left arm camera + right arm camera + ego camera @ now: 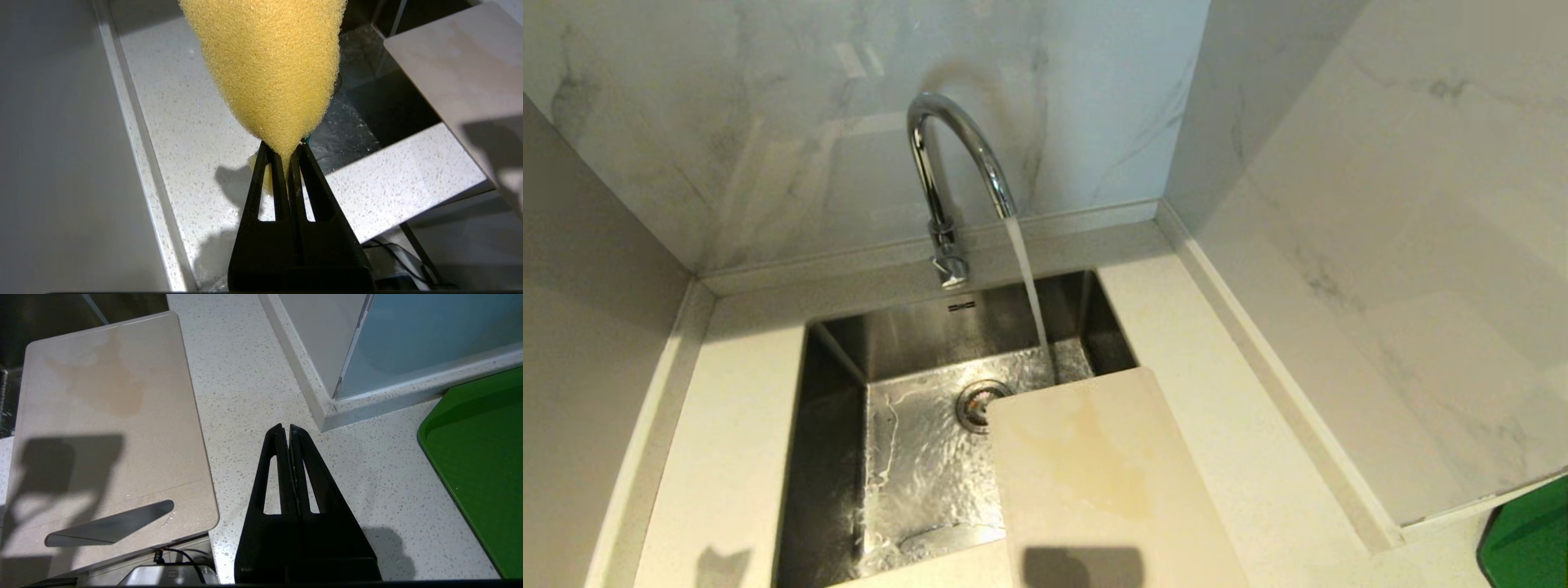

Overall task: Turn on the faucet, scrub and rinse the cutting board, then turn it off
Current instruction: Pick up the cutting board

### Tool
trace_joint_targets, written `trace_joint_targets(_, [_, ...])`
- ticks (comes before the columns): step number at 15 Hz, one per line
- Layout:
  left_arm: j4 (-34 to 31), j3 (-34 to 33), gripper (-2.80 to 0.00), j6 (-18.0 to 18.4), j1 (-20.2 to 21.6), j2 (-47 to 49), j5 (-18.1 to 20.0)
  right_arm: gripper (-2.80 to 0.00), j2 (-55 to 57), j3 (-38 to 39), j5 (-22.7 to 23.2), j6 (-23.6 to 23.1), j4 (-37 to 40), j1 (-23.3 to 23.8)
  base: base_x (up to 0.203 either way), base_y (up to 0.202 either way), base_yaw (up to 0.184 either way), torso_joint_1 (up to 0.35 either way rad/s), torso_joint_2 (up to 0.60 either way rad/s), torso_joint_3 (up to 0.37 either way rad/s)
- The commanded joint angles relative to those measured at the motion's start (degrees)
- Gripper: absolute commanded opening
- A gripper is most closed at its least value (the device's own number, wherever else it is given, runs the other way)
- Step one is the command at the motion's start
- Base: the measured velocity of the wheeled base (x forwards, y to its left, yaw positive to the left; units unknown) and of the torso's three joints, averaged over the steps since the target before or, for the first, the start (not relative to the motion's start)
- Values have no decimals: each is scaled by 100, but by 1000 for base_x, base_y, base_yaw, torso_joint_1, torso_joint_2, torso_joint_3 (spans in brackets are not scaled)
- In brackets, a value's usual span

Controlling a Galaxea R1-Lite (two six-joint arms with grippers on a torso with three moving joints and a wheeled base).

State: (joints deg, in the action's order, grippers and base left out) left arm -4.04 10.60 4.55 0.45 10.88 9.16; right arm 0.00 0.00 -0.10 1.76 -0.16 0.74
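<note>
water running, stained board half over the sink

the large flat cream-white plastic cutting board (1094, 474) with rounded corners lies across the near right corner of the square stainless steel sink (837, 425), its far end jutting out over the basin and its right side resting on the speckled white countertop (1225, 408). a yellowish stain spreads over the middle of its top face. in the right wrist view the same board (110, 437) shows its long slot handle at the near end, which overhangs the counter's front edge.

behind the sink stands the tall shiny chrome gooseneck faucet (952, 163), a steady stream of water (1029, 286) falling from its spout onto the basin floor just beyond the board's far edge, near the round drain (976, 404). the basin floor is wet and rippled.

the left gripper (286, 157) hangs over the counter left of the sink, its black fingers pinched tight on a yellow porous sponge (269, 65). the right gripper (289, 433) hangs over the counter right of the board, fingers pressed together with nothing between them. a green plastic tray (478, 465) sits on the counter further right.
</note>
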Motion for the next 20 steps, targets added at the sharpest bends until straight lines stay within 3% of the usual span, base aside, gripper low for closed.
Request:
trace_joint_targets(1, [5,-384,-280,24,16,-368,10,-280,-9,0,1,0,-2,5,0,0,0,0,0,0])
trace_joint_targets(6, [-44,-682,-280,-6,8,-877,-82,-280,-9,0,1,0,-2,3,0,0,0,0,0,0])
trace_joint_targets(9, [20,-923,-280,-51,8,-1083,-859,-280,-9,0,1,0,-2,0,0,0,0,0,0,0])
trace_joint_targets(10, [82,-962,-280,-127,8,-1086,-924,-280,-9,0,1,0,-2,-4,0,0,0,0,0,0])
trace_joint_targets(12, [75,-902,-280,-411,8,-1088,-959,-280,-9,0,1,0,-2,5,0,0,0,0,0,0])
trace_joint_targets(20, [87,-902,-280,-503,8,-1088,-977,-280,-9,0,1,0,-2,-4,0,0,0,0,0,0])
